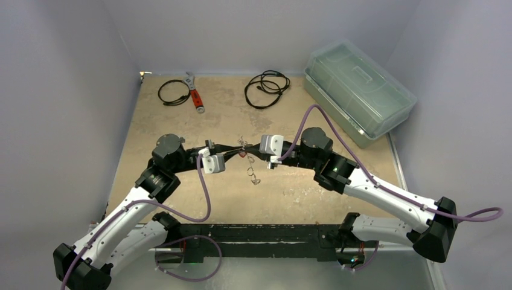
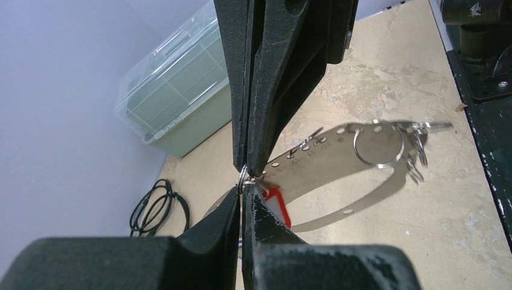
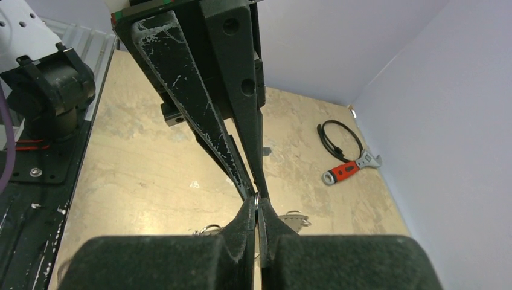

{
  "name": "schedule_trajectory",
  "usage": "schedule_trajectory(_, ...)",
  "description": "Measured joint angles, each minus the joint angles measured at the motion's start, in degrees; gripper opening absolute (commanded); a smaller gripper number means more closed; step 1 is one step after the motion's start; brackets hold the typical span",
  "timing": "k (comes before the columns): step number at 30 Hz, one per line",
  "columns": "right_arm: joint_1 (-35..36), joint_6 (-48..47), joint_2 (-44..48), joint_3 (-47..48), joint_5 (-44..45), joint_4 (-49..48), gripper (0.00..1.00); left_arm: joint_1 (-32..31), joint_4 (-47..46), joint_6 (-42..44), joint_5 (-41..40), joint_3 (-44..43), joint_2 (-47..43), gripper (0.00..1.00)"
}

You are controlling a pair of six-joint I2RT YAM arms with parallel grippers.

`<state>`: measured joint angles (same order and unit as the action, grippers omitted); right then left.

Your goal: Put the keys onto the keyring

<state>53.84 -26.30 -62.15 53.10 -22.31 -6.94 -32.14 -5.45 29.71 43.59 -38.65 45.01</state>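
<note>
Left jaws and right jaws both pinch keyring [image 2: 243,178], red key [image 2: 279,206] beside. Likely mid-threading; next: spread ring, slide key on.

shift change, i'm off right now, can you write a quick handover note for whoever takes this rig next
left claw: shut on the small ring.
right claw: shut on the same ring, tip to tip with the left, above mid-table.
keyring: hangs from the pinch point. The red key sits right at the pinch; the other keys hang at the loop's far end.
Done: ring, loop and keys are gathered up, the ring held between both claws.
Left: cannot tell whether the red key is threaded on. Check that first, then probably finish working it onto the ring.
</note>
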Motion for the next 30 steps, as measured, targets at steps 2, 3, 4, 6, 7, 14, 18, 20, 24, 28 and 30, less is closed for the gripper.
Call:
schedule_trajectory(2,-0.02,0.0,-0.02,0.0,-0.44,0.22,0.0,0.04,0.2,0.02,-0.02,0.0,0.02,0.0)
schedule_trajectory(3,-0.09,0.0,-0.07,0.0,-0.72,0.37,0.0,0.04,0.35,0.04,0.0,0.0,0.02,0.0)
schedule_trajectory(4,-0.13,-0.02,-0.09,0.0,-0.96,0.55,0.0,0.04,0.48,0.07,0.0,0.0,0.04,0.0)
schedule_trajectory(6,-0.22,-0.02,-0.11,0.0,-1.09,0.85,0.0,0.02,0.72,0.11,0.0,0.0,0.15,0.0)
schedule_trajectory(7,-0.22,-0.02,-0.11,0.0,-1.09,0.98,0.0,0.02,0.85,0.11,0.02,0.0,0.2,0.0)
schedule_trajectory(14,-0.22,0.15,-0.15,0.02,0.72,2.03,0.32,0.0,1.75,0.74,-0.28,-0.13,1.16,0.0)
schedule_trajectory(18,-0.22,-0.07,-0.13,0.7,4.35,2.27,0.46,-0.02,3.67,1.01,-1.22,-0.15,2.23,0.0)
schedule_trajectory(20,-0.2,-0.37,-0.15,1.53,5.81,3.39,0.49,-0.02,4.74,1.14,-1.92,-0.24,2.99,0.0)
schedule_trajectory(24,-0.2,-1.09,-0.17,4.37,8.2,7.06,0.5,-0.02,6.58,1.42,-3.34,-0.7,4.28,0.0)
schedule_trajectory(28,-0.2,-2.34,-1.38,7.63,9.86,11.41,0.48,-0.02,7.37,1.42,-4.04,-1.16,4.96,0.0)
schedule_trajectory(30,-0.2,-3.02,-2.89,9.4,10.38,13.6,0.45,-0.02,7.41,1.42,-4.37,-1.25,5.25,0.0)
